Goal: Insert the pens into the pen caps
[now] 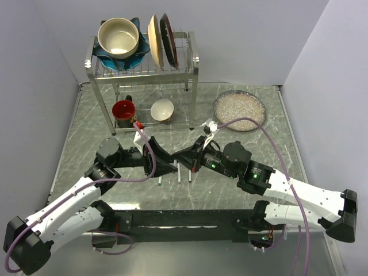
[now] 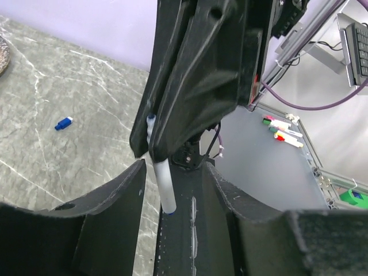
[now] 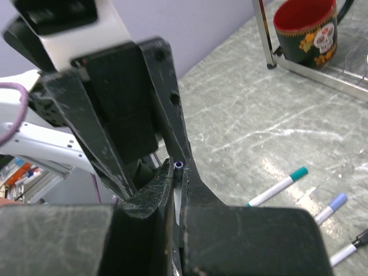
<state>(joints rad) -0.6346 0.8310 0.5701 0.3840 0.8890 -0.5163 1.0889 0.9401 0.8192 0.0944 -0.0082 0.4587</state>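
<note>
My right gripper point(image 3: 179, 172) is shut on a white-barrelled pen point(image 2: 163, 184) with a blue end point(image 3: 178, 165). It holds the pen out between the spread fingers of my left gripper point(image 2: 172, 167), which is open. The two grippers meet at mid-table, left point(image 1: 167, 163) and right point(image 1: 181, 159). Three more pens lie on the table below them: a teal-tipped one point(image 3: 276, 187), a blue-ended one point(image 3: 330, 207) and a black-ended one point(image 3: 352, 247). They show as thin white sticks in the top view point(image 1: 179, 174). A blue cap point(image 2: 63, 123) lies alone on the table. The teal and black caps are on their pens.
A metal dish rack point(image 1: 192, 63) with bowls and plates stands at the back. Under it are a red-lined mug point(image 1: 123, 110) and a white bowl point(image 1: 163, 110). A glass plate of white grains point(image 1: 240, 110) sits at the back right.
</note>
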